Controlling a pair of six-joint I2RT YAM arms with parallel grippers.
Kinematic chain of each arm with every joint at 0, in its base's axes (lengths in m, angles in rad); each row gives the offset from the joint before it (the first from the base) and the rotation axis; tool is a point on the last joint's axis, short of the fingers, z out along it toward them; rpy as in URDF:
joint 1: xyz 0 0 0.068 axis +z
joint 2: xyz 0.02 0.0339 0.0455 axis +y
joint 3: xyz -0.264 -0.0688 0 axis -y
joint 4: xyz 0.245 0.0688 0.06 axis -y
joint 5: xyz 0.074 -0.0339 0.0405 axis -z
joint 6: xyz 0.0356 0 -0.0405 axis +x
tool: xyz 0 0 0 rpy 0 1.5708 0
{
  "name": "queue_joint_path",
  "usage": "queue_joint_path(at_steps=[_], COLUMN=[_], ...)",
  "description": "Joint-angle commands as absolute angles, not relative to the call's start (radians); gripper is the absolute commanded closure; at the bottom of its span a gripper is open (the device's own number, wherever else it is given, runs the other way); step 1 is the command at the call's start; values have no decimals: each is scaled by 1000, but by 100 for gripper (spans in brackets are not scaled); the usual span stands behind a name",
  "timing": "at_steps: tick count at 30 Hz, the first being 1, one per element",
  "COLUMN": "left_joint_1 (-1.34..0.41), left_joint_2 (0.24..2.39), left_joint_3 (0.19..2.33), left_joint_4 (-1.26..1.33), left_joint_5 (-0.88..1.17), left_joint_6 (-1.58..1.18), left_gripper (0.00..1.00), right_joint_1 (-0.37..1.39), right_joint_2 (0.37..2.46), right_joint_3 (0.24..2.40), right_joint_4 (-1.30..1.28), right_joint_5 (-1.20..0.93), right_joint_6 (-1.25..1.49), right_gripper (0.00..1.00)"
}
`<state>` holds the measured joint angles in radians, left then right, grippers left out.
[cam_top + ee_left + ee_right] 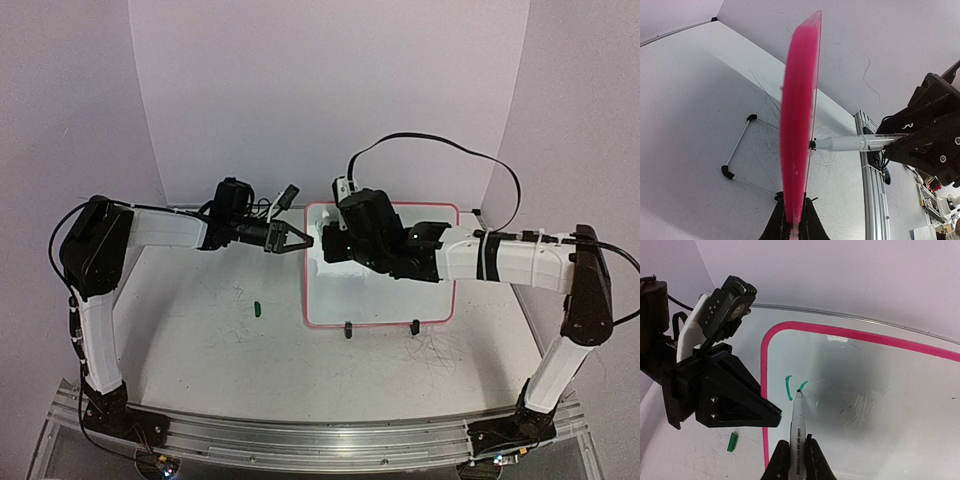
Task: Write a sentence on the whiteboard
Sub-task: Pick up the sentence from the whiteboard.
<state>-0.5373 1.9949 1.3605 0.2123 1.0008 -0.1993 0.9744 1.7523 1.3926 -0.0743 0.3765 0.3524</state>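
Note:
The whiteboard (385,295), white with a pink frame, stands on the table at centre right. My left gripper (303,243) is shut on its left edge. The left wrist view shows that edge (799,115) end-on, running up from between the fingers (812,227). My right gripper (796,456) is shut on a grey marker (798,422), whose tip touches the board's upper left. Of the sentence, only two short green strokes (788,388) show, beside the tip. In the top view the right arm (400,245) hides the marker and the strokes.
A green marker cap (257,309) lies on the table left of the board. Two black feet (348,330) prop the board's near edge. Grey scribbles (435,350) mark the tabletop in front. A metal rail (320,440) runs along the near edge.

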Motion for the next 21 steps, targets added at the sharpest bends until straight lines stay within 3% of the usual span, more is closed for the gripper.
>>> queue_joint_path(at_steps=[1, 21], left_joint_1=[-557, -558], left_joint_2=[1951, 1951], left_joint_3=[1353, 1351], left_joint_4=[216, 216], left_joint_5=[986, 986], left_joint_6=[-170, -169], left_gripper=[100, 100], right_joint_1=[979, 980], right_joint_2=[1772, 1772], right_joint_3=[1387, 1386], right_joint_4=[-79, -90], right_joint_5=[382, 414], right_joint_6=[367, 372], right_gripper=[100, 100])
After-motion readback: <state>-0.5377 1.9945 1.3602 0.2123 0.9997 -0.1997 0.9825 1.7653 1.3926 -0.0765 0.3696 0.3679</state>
